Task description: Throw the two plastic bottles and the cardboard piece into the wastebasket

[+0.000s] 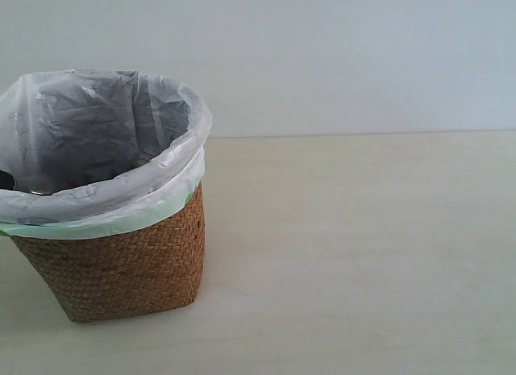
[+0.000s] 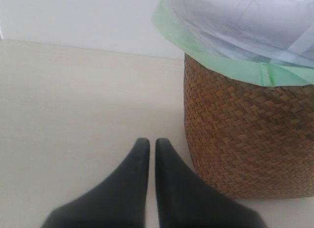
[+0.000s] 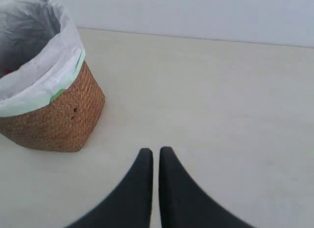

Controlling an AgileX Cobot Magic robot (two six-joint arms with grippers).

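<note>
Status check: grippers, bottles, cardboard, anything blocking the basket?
Left gripper shut, empty; right gripper shut, empty. No bottles or cardboard in view on table; wastebasket upright, contents barely visible. Nothing blocking.

The wastebasket (image 1: 121,270) stands upright on the table (image 1: 363,254), at the left of the exterior view. A plastic bag (image 1: 105,202) sits inside the wastebasket and is folded outward over its rim. The wall (image 1: 339,52) rises behind the wastebasket, at the table's far edge. The left gripper (image 2: 148,144) hangs low over the table, just beside the wastebasket's outer side and not touching it. The right gripper (image 3: 153,153) is over the table well apart from the wastebasket. The bottom of the wastebasket is hidden.
</note>
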